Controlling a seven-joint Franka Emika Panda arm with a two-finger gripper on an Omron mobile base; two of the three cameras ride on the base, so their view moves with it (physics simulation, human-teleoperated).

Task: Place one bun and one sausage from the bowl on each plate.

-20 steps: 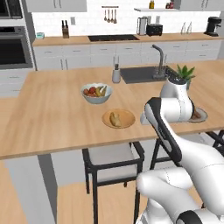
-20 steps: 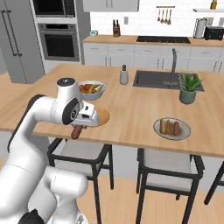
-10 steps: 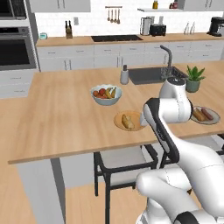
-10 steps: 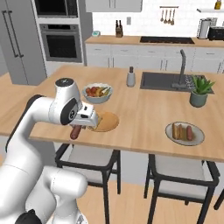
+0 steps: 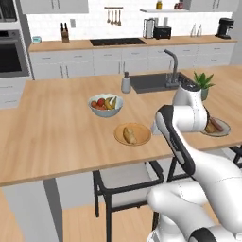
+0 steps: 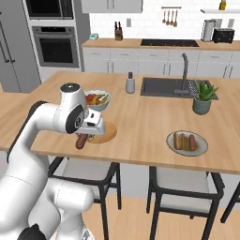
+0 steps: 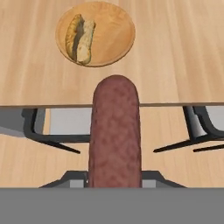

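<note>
- The gripper (image 6: 83,138) hangs over the near edge of the wooden island counter (image 6: 145,126), its fingers drawn in tight on a sausage (image 6: 81,140) that points down out of the hand.
- In the hand view the held sausage (image 7: 114,131) runs up the middle, a reddish-brown cylinder whose rounded end lies over the counter's edge.
- Under the counter edge, dark stools (image 6: 91,173) with pale seats stand on the wood floor.
- Just beyond the sausage tip sits the tan wooden plate (image 7: 118,41), with one bun (image 7: 81,38) lying on the left side of it, next to the rim.
- From the left base view the same tan plate (image 5: 141,137) lies near the counter's front edge, the bun (image 5: 128,134) on it, close beside the arm's wrist.
- To the robot's right, well apart from the tan plate, a shallow round dish (image 6: 199,147) holds one split bun and a sausage; whether this is the bowl or a plate is hard to tell at this size.
- Behind the tan plate stands a pale bowl of bananas and red fruit (image 5: 105,105).
- Farther back come a small grey bottle (image 6: 130,84), the sink with its tap (image 6: 183,77), and a potted plant (image 6: 204,98).
</note>
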